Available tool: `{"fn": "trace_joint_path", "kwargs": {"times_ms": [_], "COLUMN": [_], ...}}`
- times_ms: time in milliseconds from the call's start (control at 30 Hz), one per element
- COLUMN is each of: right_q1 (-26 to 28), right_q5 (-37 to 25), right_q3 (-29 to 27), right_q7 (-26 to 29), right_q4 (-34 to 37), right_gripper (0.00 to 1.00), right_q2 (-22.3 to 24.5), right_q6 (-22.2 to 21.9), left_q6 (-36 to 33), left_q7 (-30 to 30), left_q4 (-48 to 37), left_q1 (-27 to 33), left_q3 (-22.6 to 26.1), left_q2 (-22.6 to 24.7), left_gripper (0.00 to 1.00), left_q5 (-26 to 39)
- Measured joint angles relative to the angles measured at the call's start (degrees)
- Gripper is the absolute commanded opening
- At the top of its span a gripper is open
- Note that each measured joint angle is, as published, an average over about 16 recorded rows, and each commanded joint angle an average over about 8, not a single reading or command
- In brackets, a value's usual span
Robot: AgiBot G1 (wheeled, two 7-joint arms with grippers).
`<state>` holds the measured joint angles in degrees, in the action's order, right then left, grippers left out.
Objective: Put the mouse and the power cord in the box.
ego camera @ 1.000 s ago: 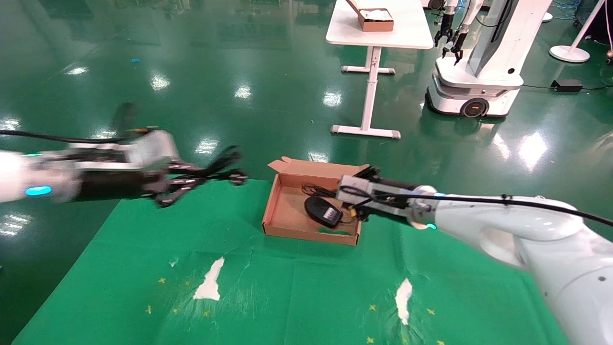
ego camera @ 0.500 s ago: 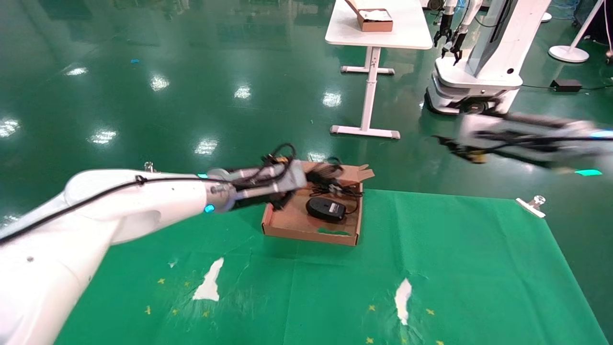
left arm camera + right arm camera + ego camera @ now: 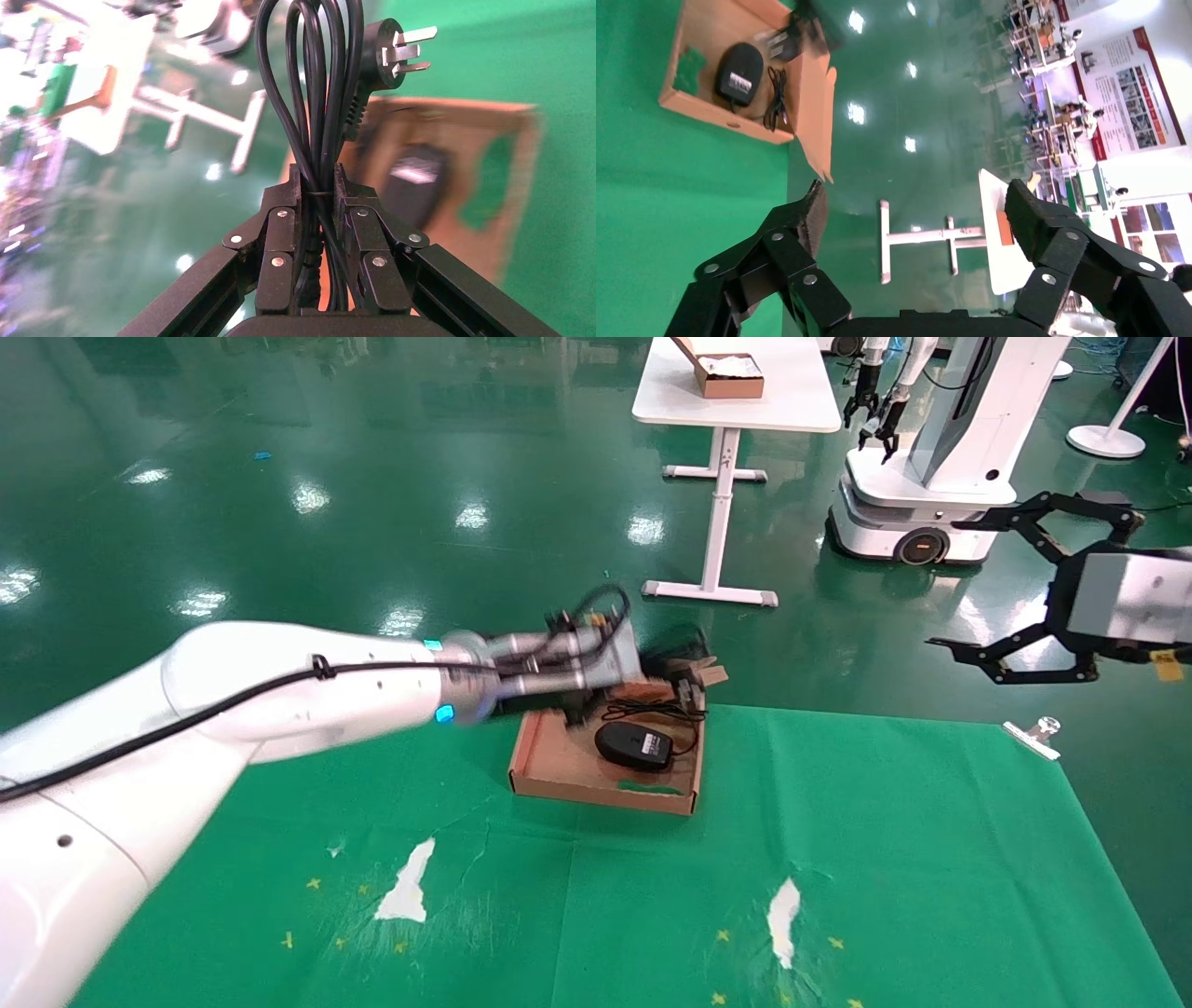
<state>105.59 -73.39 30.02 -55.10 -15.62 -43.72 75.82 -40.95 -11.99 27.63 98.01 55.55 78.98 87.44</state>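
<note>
Green-clothed desk, frame centre: left pincer clamps power cord over box holding mouse; right pincer wide, right edge.

Right end effector: black fingers spread wide, above the floor.
Shallow brown cardboard box: holds the small black oval mouse.

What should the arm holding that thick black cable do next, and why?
Probably lower a little and let go. The left end effector is shut on the power cord, carried over the far end of the box, where the mouse already lies. The right end effector hangs open, off to the side.
</note>
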Motion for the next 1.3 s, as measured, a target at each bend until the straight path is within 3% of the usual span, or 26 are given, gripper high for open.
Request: {"fn": "trace_joint_path", "kwargs": {"times_ms": [67, 100, 300, 567, 1300], "right_q1": [-0.1, -0.2, -0.5, -3.2, -18.8], "right_q5": [0.0, 0.0, 0.3, 2.2, 13.3], "right_q3": [0.0, 0.0, -0.1, -1.0, -5.9], "right_q7": [0.3, 0.4, 1.1, 5.1, 28.3], "right_q4": [-0.4, -0.6, -1.4, -4.8, -25.0], "right_gripper": [1.0, 1.0, 1.0, 1.0, 1.0], "right_q2": [0.1, 0.2, 0.5, 0.9, 3.8], "right_q6": [0.1, 0.2, 0.8, 0.6, 4.0], "left_q6": [1.5, 2.2, 3.2, -1.4, -19.0], "left_q7": [1.0, 1.4, 2.6, 4.1, 11.7], "left_q4": [0.6, 0.8, 2.1, 5.8, 22.1], "left_q1": [0.4, 0.5, 0.2, -3.0, -16.6], "left_q3": [1.0, 1.4, 1.7, -2.0, -17.3], "left_q2": [0.0, 0.0, -0.8, -4.5, -20.5], "left_gripper": [0.99, 1.0, 1.0, 1.0, 1.0], "left_q5": [0.0, 0.0, -0.8, -4.6, -21.2]}}
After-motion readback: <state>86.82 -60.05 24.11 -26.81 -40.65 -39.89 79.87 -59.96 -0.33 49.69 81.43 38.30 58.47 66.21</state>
